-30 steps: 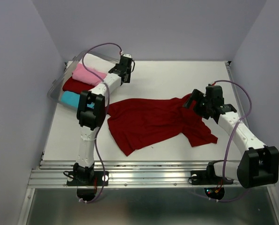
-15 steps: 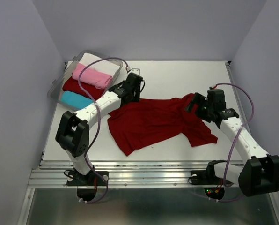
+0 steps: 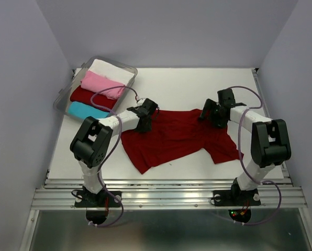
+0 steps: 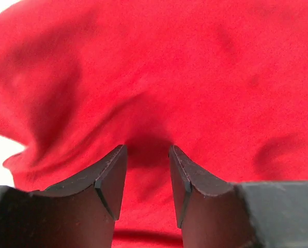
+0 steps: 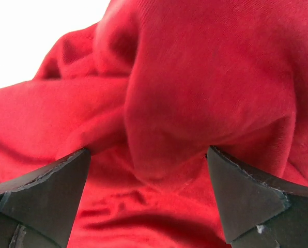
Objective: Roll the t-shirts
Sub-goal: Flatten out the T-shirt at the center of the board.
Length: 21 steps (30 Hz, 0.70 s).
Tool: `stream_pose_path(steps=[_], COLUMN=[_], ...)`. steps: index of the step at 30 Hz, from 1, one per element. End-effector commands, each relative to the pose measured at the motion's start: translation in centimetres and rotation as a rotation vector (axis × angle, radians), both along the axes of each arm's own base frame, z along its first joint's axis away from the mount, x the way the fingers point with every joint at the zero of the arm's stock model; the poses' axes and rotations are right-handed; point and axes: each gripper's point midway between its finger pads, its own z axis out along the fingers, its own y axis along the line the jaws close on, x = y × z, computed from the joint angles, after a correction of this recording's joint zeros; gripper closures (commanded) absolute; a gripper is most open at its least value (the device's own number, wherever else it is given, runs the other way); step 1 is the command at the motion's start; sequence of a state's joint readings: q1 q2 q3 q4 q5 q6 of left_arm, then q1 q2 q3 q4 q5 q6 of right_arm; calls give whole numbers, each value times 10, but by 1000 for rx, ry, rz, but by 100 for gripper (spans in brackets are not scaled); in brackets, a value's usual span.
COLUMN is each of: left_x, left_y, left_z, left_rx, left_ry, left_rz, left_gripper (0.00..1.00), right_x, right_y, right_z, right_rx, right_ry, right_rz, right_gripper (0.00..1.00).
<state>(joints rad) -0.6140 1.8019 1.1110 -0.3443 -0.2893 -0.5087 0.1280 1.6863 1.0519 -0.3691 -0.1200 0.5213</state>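
A large dark red t-shirt (image 3: 171, 137) lies crumpled and spread out in the middle of the table. My left gripper (image 3: 144, 123) is low over its upper left edge. In the left wrist view the gripper (image 4: 146, 155) is open with a narrow gap, and red cloth (image 4: 195, 77) lies under the fingers. My right gripper (image 3: 208, 116) is low over the shirt's bunched upper right part. In the right wrist view it (image 5: 149, 155) is wide open, astride a raised fold (image 5: 195, 103). White (image 3: 111, 71), pink (image 3: 100, 83), dark red (image 3: 85, 96) and cyan (image 3: 80, 110) shirts lie folded at the back left.
The folded shirts sit in a clear plastic tub (image 3: 60, 98) at the table's back left corner. Walls close in on the left, back and right. A metal rail (image 3: 166, 194) runs along the near edge by the arm bases.
My left arm has swung from the tub down to the large shirt's upper left edge. My right gripper has come down onto the bunched upper right part.
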Motion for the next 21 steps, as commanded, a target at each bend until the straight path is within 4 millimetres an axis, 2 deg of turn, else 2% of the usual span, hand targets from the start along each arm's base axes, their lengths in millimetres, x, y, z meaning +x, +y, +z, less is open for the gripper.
stream_pose_path(steps=[1, 2, 4, 5, 6, 7, 8, 9, 10, 12, 13, 14, 16, 17, 20, 21], left_x=[39, 45, 58, 75, 85, 106, 114, 124, 147, 163, 182, 189, 198, 208, 211, 207], left_y=[-21, -22, -20, -27, -23, -31, -31, -27, -35, -35, -36, -36, -32, -32, -31, -31], left_z=[8, 7, -8, 2, -9, 4, 6, -3, 16, 23, 33, 38, 41, 58, 92, 119], left_rx=[-2, 11, 61, 50, 68, 45, 48, 66, 45, 59, 64, 71, 96, 92, 89, 71], left_ry=[-72, -72, -50, -73, -53, -91, -91, -79, -130, -138, -171, -182, -185, -215, -270, -312], left_rz=[-23, -32, -52, -56, -59, -59, -62, -62, -61, -70, -73, -71, -72, -69, -64, -63], left_gripper=[51, 51, 51, 51, 51, 51, 51, 51, 51, 51, 51, 51, 51, 51, 51, 51], right_x=[37, 39, 42, 43, 44, 45, 47, 49, 52, 57, 64, 68, 74, 79, 80, 79], right_y=[-23, -28, -37, -37, -38, -38, -39, -40, -40, -41, -40, -39, -34, -32, -25, -23], right_z=[15, 13, 9, 3, 1, -2, -4, -9, -10, -12, -12, -10, -5, 2, 23, 29], right_rx=[-67, -91, -112, -113, -112, -114, -116, -119, -122, -126, -125, -120, -94, -84, -45, -33], right_ry=[-91, -93, -84, -72, -67, -61, -59, -49, -48, -47, -52, -57, -68, -82, -122, -133], right_rz=[-111, -133, -175, -179, -188, -196, -204, -213, -219, -223, -227, -227, -218, -214, -192, -180], right_gripper=[0, 0, 0, 0, 0, 0, 0, 0, 0, 0, 0, 0, 0, 0, 0, 0])
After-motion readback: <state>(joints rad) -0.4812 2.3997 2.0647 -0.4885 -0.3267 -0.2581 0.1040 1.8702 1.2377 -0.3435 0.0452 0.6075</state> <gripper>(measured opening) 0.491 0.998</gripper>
